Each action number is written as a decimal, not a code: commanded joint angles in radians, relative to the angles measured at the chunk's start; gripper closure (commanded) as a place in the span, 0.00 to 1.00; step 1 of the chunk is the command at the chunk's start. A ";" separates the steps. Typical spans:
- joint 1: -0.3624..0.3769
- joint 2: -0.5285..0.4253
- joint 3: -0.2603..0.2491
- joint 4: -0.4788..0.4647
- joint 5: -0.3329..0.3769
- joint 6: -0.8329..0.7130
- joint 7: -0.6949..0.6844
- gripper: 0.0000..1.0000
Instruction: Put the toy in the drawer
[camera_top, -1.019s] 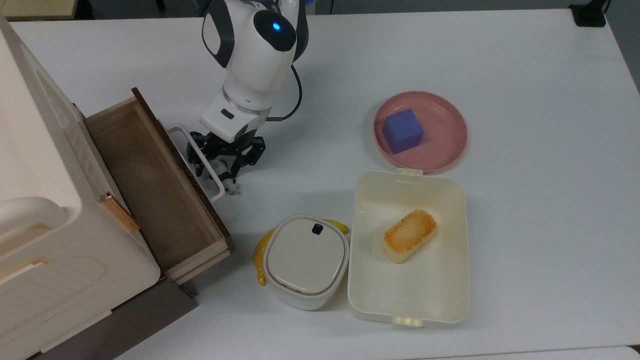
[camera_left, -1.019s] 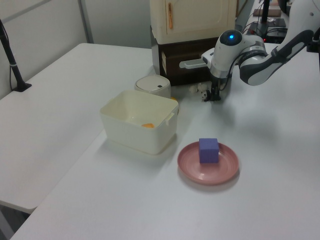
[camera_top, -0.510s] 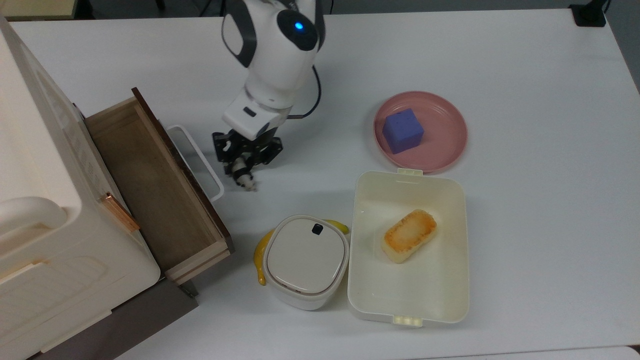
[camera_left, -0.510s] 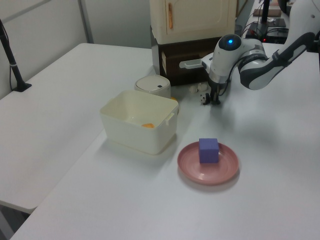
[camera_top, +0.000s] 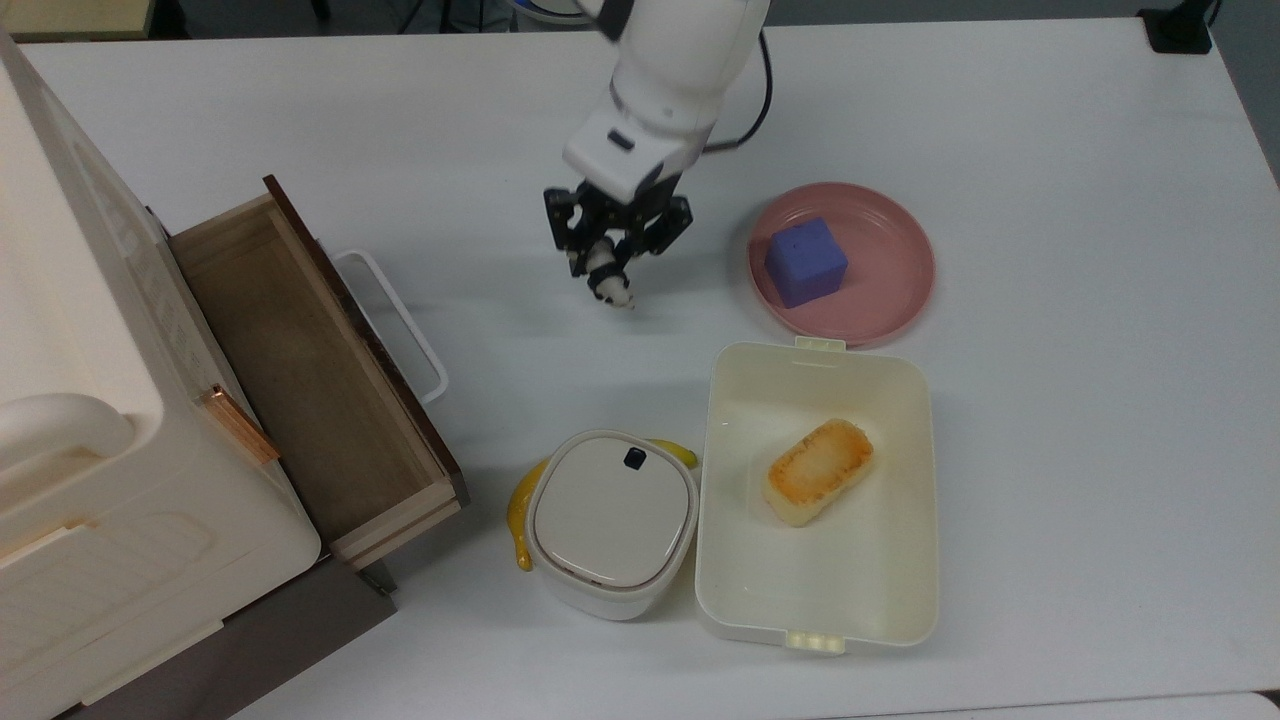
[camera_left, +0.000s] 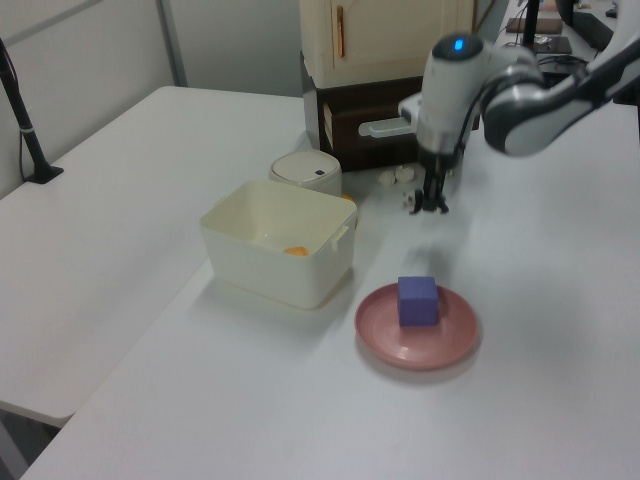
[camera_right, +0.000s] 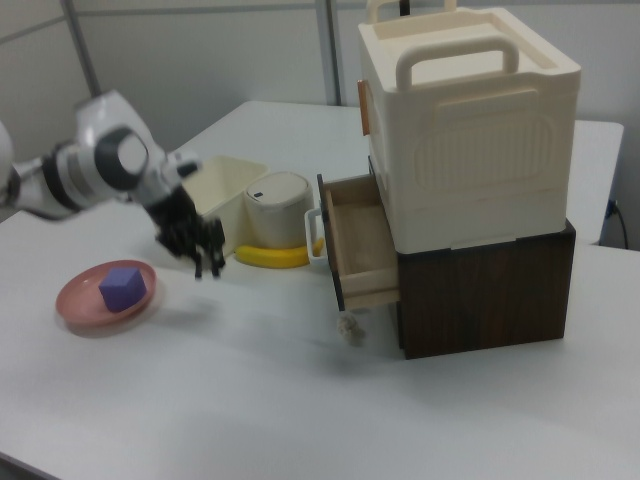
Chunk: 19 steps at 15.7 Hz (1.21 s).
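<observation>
One end effector (camera_top: 607, 268) hangs over the counter (camera_top: 1050, 450), its fingers clenched on the toy (camera_top: 613, 288), a tiny black-and-white figure poking out below the tips. In the top view it sits between the drawer (camera_top: 290, 350) and the pink plate (camera_top: 890, 280) that carries the purple cube (camera_top: 805, 262), nearer the plate. The drawer stands pulled out of the dark brown unit under the cream cabinet (camera_right: 470, 150), its wooden floor bare. Near the top view's lower edge, a cream lunch box (camera_top: 900, 560) lies open beside a lidded white container (camera_top: 612, 520), with a yellow banana (camera_top: 518, 510) tucked against that container.
</observation>
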 joint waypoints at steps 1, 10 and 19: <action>-0.050 -0.076 -0.023 0.130 0.066 -0.062 -0.101 0.81; -0.208 0.003 -0.138 0.256 0.058 0.091 -0.292 0.79; -0.242 0.131 -0.186 0.311 0.060 0.206 -0.210 0.00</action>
